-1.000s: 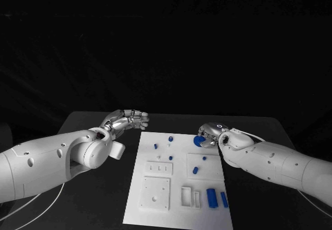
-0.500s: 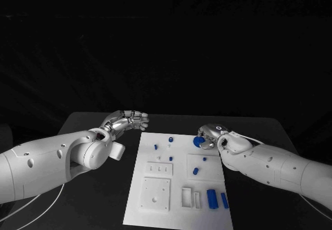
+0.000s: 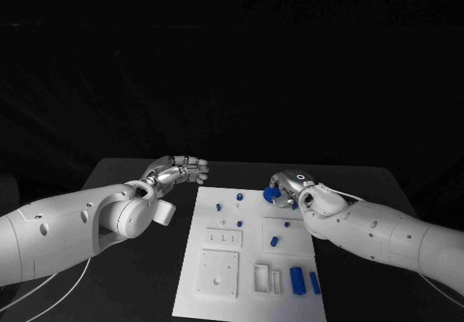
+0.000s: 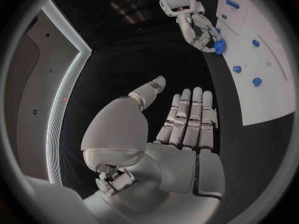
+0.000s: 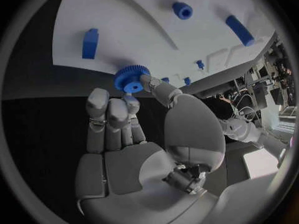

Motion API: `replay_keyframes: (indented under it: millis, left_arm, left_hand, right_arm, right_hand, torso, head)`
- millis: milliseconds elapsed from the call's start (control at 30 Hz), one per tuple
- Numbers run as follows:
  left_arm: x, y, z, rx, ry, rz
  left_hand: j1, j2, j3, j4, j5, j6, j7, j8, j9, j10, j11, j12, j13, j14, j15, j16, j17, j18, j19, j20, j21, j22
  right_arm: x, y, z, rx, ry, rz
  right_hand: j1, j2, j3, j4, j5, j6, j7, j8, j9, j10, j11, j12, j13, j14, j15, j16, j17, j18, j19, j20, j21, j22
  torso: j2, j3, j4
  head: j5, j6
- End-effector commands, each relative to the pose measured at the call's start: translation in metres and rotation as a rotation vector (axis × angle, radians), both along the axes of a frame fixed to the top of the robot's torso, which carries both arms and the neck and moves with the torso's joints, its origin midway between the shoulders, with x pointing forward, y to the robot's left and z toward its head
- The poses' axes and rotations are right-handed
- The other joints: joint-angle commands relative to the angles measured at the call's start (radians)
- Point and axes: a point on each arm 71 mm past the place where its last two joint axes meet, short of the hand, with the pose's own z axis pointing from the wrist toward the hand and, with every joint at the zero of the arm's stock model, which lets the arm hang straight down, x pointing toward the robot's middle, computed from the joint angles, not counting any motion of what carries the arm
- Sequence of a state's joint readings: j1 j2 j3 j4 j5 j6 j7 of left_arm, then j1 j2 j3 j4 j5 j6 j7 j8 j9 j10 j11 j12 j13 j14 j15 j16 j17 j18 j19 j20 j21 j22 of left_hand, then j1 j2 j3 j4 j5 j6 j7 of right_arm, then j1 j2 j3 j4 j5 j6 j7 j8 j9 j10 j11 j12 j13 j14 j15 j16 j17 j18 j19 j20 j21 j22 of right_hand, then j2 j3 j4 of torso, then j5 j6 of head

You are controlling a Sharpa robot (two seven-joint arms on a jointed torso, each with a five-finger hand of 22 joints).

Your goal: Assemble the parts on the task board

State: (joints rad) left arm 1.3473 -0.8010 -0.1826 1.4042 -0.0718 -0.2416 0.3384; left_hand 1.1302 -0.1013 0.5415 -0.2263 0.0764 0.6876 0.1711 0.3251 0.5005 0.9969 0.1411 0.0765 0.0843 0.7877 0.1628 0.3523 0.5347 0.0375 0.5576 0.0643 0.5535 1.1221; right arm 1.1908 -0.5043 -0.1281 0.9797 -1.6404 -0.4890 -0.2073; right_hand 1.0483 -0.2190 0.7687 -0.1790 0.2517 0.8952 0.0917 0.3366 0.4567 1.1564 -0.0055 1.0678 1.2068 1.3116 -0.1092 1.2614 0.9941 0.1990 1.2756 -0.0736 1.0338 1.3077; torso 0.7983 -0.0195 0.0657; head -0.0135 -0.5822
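The white task board [image 3: 247, 268] lies in the middle of the black table, with small blue parts standing and lying on it. My right hand [image 3: 286, 186] is low at the board's far right corner and pinches a blue gear [image 3: 271, 194] [image 5: 130, 78] [image 4: 219, 46] between thumb and fingertips. In the right wrist view the gear hangs just off the board's edge [image 5: 81, 64]. My left hand [image 3: 181, 168] [image 4: 181, 119] floats over the table beyond the board's far left corner, holding nothing, its fingers straight and side by side in the left wrist view.
Blue pegs [image 3: 237, 196] stand near the board's far end; a blue piece [image 3: 273, 240] lies mid-board. Two blue blocks [image 3: 298, 280] lie at the near right beside white slotted fixtures [image 3: 219, 270]. Black table lies to either side of the board.
My right hand has lifted slightly and shifted left along the board's far end, carrying the blue gear. The left hand has hardly moved.
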Motion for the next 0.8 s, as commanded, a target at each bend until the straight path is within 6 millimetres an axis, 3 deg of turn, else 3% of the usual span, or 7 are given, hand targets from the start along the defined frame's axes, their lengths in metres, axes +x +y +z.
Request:
replay_keyframes:
  millis: [33, 167, 433, 800]
  left_arm:
    - [0.0, -0.002, 0.001, -0.008, -0.007, -0.009]
    - [0.0, -0.001, 0.001, -0.008, -0.007, -0.008]
    - [-0.001, -0.003, 0.002, -0.009, -0.007, -0.011]
    - [0.0, -0.006, 0.001, -0.012, -0.007, -0.019]
  left_hand:
    - [-0.009, 0.001, 0.004, -0.005, -0.004, -0.001, 0.004, -0.007, 0.001, 0.001, 0.002, -0.004, 0.0, 0.007, 0.0, -0.006, 0.002, 0.011, -0.006, -0.001, 0.003, -0.002]
    - [-0.009, 0.0, 0.004, -0.005, -0.004, -0.001, 0.004, -0.007, 0.001, 0.001, 0.001, -0.005, 0.0, 0.007, 0.0, -0.006, 0.002, 0.011, -0.006, -0.001, 0.003, -0.002]
    - [-0.01, 0.0, 0.004, -0.004, -0.004, -0.001, 0.004, -0.007, 0.001, 0.001, 0.001, -0.005, 0.0, 0.007, 0.0, -0.007, 0.002, 0.011, -0.006, -0.001, 0.004, -0.002]
    - [-0.013, 0.001, 0.003, -0.002, -0.004, -0.001, 0.004, -0.007, 0.002, 0.001, 0.001, -0.005, 0.0, 0.007, 0.0, -0.007, 0.002, 0.011, -0.006, -0.001, 0.004, -0.002]
  right_arm:
    - [-0.003, 0.008, 0.004, -0.001, -0.044, 0.021]
    - [-0.007, 0.021, 0.005, 0.001, -0.046, 0.058]
    - [-0.013, 0.047, 0.005, -0.01, -0.052, 0.116]
    - [-0.021, 0.077, -0.002, -0.05, -0.048, 0.182]
  right_hand:
    - [0.001, -0.009, 0.002, 0.006, -0.005, 0.087, 0.012, 0.001, 0.003, 0.003, -0.002, 0.007, -0.001, 0.001, -0.006, -0.002, 0.002, 0.063, 0.006, -0.001, 0.007, 0.015]
    - [0.002, -0.01, 0.003, 0.008, -0.007, 0.088, 0.012, 0.001, 0.003, 0.004, -0.002, 0.007, -0.002, 0.002, -0.006, -0.003, 0.002, 0.063, 0.007, -0.002, 0.007, 0.015]
    - [0.005, -0.014, 0.007, 0.012, -0.013, 0.089, 0.012, 0.001, 0.004, 0.005, -0.003, 0.007, -0.003, 0.002, -0.007, -0.003, 0.004, 0.063, 0.008, -0.003, 0.008, 0.015]
    - [0.008, -0.02, 0.01, 0.015, -0.017, 0.086, 0.013, -0.002, 0.004, 0.005, -0.002, 0.006, -0.005, 0.002, -0.006, -0.005, 0.004, 0.063, 0.007, -0.003, 0.007, 0.015]
  torso:
    - [0.0, 0.0002, -0.0006]
    - [0.0, -0.0003, 0.0016]
    - [0.0, -0.0006, -0.0002]
    - [0.001, -0.0005, 0.0051]
  head:
    - [0.0, 0.004]
    - [0.0, 0.006]
    - [0.006, 0.009]
    - [0.01, 0.013]
